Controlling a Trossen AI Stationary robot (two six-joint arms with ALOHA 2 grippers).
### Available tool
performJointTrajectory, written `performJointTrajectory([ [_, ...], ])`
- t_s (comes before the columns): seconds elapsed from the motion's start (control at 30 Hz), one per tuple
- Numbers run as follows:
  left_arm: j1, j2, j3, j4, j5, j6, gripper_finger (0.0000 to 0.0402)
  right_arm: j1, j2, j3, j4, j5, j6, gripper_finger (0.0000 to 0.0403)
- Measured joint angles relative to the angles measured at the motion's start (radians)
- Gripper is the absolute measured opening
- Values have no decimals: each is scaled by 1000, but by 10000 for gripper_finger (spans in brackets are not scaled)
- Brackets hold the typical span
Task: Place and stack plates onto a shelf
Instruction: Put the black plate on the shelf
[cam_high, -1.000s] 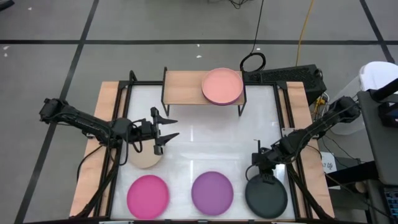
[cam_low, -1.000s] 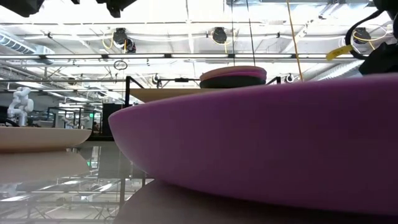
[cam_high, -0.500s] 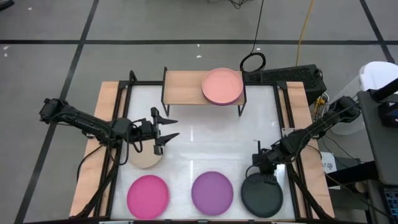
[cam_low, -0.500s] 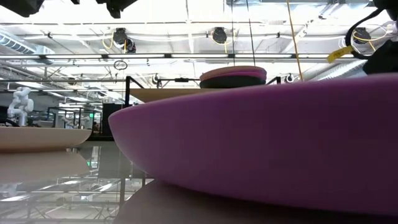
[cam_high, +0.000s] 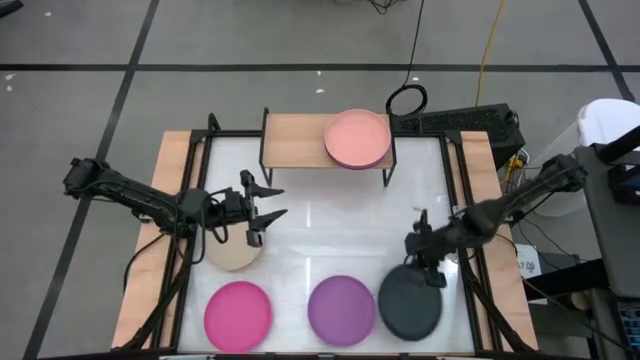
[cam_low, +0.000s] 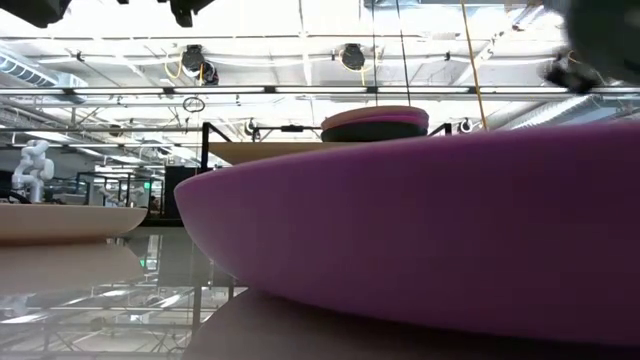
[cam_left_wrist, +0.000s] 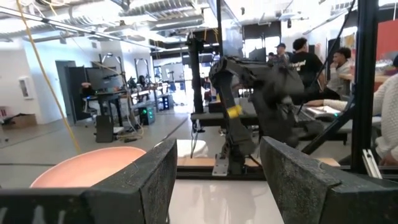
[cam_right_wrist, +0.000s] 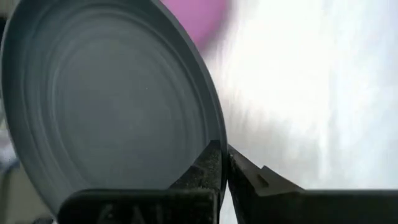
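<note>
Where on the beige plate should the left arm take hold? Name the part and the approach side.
The rim, probably at its edge toward the table's middle, from above. The beige plate lies flat, too wide to span; the left gripper, open over that edge, could set one of its jaws inside the rim, one outside.

Off-task stuff you're seeing: white glossy table top (cam_high: 330, 225) with wooden side strips (cam_high: 150, 250) – grey floor (cam_high: 200, 40) around it, marked with dark lines. Yellow cable (cam_high: 487, 50) and a black cable ending in a loop (cam_high: 407, 99) run behind the table. People (cam_left_wrist: 305, 59) sit at desks in the left wrist view. Small white robot figure (cam_low: 30, 170) far off in the low view, under ceiling lights (cam_low: 350, 55).
</note>
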Motion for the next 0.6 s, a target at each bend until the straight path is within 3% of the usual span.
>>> performJointTrajectory([
  [0.17,0,0,0,24,-1,5,234,-125,-58,113,108,303,-238,1],
  [0.3,8,0,0,24,-33,4,234,-303,-65,160,392,440,-443,1],
  [0.43,15,0,0,23,-40,-9,234,-523,-16,183,758,371,-534,1],
  [0.6,15,-4,0,22,-49,5,234,-785,129,288,860,233,-493,0],
])
